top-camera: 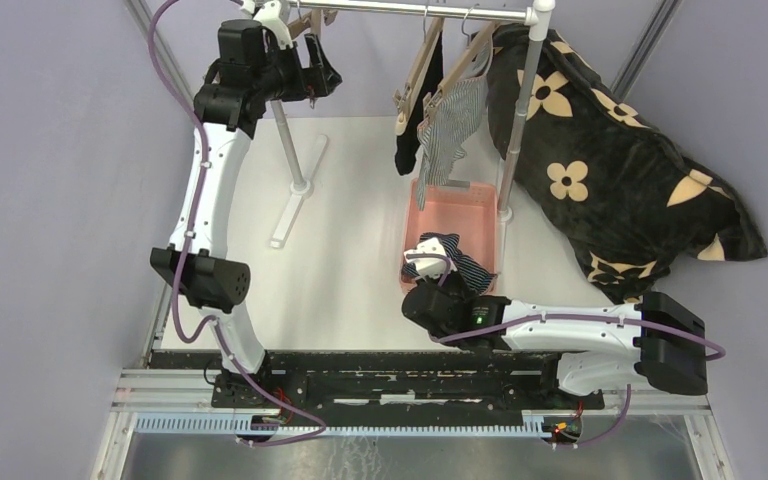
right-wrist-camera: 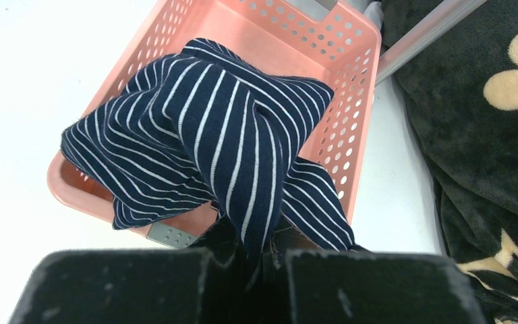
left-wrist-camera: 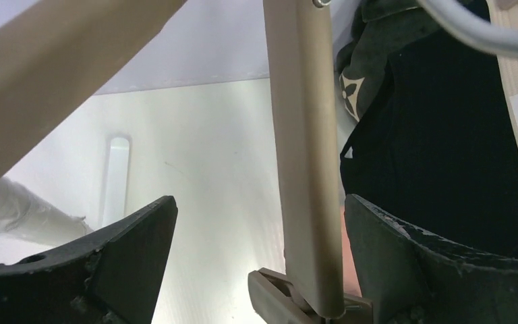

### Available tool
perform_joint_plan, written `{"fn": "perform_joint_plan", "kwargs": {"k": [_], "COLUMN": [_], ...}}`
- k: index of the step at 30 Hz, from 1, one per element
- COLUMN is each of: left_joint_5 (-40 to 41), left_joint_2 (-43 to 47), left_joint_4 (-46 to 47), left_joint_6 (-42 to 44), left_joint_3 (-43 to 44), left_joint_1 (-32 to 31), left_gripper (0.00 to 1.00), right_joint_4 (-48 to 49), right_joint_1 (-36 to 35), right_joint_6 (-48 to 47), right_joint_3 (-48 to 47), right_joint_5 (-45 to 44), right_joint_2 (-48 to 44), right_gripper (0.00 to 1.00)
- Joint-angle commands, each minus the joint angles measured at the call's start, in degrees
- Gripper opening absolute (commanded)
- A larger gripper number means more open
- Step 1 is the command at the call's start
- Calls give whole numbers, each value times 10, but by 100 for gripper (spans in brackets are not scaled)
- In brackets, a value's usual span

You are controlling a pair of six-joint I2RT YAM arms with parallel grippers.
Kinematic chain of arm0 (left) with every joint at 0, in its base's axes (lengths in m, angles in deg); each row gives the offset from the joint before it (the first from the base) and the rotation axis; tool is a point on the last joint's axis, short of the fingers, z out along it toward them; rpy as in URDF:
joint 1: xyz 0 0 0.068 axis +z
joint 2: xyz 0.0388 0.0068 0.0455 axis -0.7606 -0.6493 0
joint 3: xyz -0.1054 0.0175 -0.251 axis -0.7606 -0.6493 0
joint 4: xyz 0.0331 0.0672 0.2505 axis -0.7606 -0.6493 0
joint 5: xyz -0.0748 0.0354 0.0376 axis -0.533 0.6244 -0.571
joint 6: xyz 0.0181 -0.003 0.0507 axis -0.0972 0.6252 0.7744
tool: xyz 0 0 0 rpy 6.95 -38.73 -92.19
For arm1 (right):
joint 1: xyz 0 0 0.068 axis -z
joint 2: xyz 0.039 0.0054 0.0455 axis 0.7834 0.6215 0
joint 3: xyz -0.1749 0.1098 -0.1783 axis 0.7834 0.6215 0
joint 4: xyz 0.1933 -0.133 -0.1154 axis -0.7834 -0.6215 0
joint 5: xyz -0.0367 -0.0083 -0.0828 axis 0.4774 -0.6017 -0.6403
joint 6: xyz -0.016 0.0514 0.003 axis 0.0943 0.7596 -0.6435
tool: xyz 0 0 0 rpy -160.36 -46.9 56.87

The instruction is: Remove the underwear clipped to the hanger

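Note:
My right gripper (right-wrist-camera: 270, 253) is shut on the navy underwear with thin light stripes (right-wrist-camera: 229, 135), holding it over the near end of the pink basket (right-wrist-camera: 357, 67); the top view shows this pair (top-camera: 442, 252) bunched at my right gripper (top-camera: 430, 272). A black pair (top-camera: 409, 140) and a grey-and-white striped pair (top-camera: 455, 128) hang clipped to wooden hangers (top-camera: 428, 60) on the rail. My left gripper (top-camera: 315, 72) is up at the rail's left end. It stands open (left-wrist-camera: 260, 223), with a hanger's wooden bar (left-wrist-camera: 303, 169) and its clip (left-wrist-camera: 276, 297) between the fingers, untouched.
The big black flower-print cushion (top-camera: 610, 160) leans at the right, close to the basket (top-camera: 450, 215) and the rack's right post (top-camera: 520, 110). The rack's left post (top-camera: 285, 140) and foot stand on the white table. Dark cloth (left-wrist-camera: 445, 135) hangs just right of my left gripper.

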State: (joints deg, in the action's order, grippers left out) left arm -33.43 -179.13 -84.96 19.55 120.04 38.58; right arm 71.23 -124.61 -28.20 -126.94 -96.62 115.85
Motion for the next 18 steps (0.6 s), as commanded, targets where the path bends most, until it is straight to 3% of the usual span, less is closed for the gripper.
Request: {"fn": "perform_joint_plan", "kwargs": {"k": [1,6,15,18], "left_joint_5": [-5,1,5,8], "left_joint_2": [70,132,254,294], "left_joint_4": [32,59,105,122], "left_joint_6": [8,10,7,2], "left_joint_3": [-23,-95,-239,-284], "left_joint_1": [2,-1,-5,-6], "left_gripper": [99,99,99,99], "right_joint_4": [22,59,87,68], "right_joint_1": [13,54,157,172], "right_joint_6": [2,-37,-84,-83], "right_joint_3": [-26,-27,-80,-106], "right_joint_5": [-30,-18,90,124], "right_joint_2": [0,-10,10,46], "right_gripper": [1,1,1,15]}}
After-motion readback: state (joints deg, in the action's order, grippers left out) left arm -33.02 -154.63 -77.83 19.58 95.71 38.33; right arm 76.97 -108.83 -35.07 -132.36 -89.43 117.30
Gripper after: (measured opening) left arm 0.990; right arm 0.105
